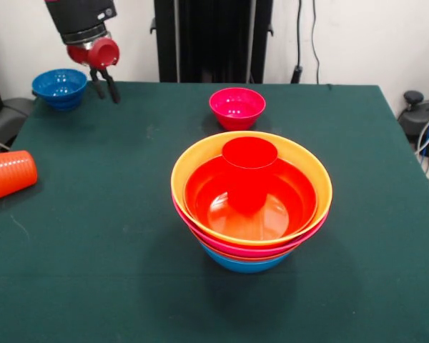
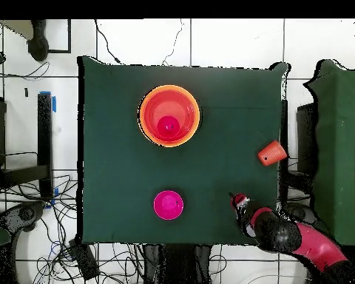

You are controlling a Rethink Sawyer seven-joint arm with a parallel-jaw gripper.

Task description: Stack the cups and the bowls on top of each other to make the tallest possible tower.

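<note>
The end effector point(image 1: 106, 84), fingers apart and empty, hangs at upper left beside the small blue bowl point(image 1: 59, 87). Best to descend squarely over its rim and pinch one wall, so it lifts level toward the tower point(image 1: 252, 207).

No text, label or number can be read anywhere.

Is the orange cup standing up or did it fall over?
Fallen over. The orange cup lies on its side at the table edge, ribbed wall showing.
</note>
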